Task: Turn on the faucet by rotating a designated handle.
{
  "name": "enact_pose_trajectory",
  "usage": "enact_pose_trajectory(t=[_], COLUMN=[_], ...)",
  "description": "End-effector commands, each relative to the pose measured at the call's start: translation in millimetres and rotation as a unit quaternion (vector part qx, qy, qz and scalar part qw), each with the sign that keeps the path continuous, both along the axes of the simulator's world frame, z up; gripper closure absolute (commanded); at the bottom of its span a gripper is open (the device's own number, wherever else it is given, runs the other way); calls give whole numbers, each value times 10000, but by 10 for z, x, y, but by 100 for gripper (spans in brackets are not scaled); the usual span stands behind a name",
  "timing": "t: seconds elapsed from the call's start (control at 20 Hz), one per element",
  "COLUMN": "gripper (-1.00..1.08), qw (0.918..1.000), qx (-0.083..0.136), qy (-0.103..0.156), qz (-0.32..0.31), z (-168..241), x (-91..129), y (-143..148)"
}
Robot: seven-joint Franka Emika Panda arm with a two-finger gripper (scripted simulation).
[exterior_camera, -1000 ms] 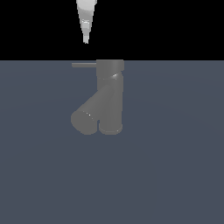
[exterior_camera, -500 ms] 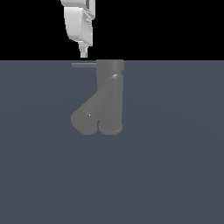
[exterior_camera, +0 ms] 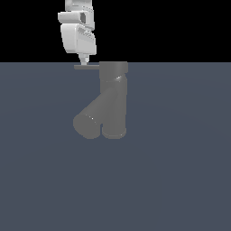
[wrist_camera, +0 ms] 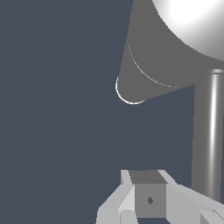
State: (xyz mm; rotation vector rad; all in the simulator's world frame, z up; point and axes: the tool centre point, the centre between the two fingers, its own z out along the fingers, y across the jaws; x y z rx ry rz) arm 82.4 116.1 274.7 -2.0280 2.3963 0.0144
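Observation:
The dull grey faucet [exterior_camera: 113,101] stands upright in the exterior view, its thick slanted tube [exterior_camera: 92,119] running down toward that view's left. The thin handle [exterior_camera: 86,66] sticks out sideways from the cap toward the exterior view's left. My white gripper [exterior_camera: 84,62] hangs straight down over the handle's outer end, its narrow tip just above or touching the rod. The fingers are pressed together, shut on nothing. In the wrist view the handle [wrist_camera: 209,131] runs close beside my gripper [wrist_camera: 148,202], with the faucet's cap [wrist_camera: 192,22] and slanted tube [wrist_camera: 146,65] beyond.
The faucet rests on a flat dark blue-grey surface [exterior_camera: 180,180]. Black background lies behind the arm.
My gripper has come down from the top of the exterior view to the handle's outer end. The faucet and its handle have not visibly moved.

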Motion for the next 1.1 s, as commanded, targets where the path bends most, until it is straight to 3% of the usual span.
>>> enact_pose_trajectory(t=[0.0, 0.4, 1.05], gripper=[108, 108, 108], qw=[10000, 9999, 9999], qx=[-28, -42, -42], qy=[-15, -18, -18], qz=[-92, -132, -132], z=[-33, -53, -55], x=[27, 37, -295], y=[15, 25, 71])
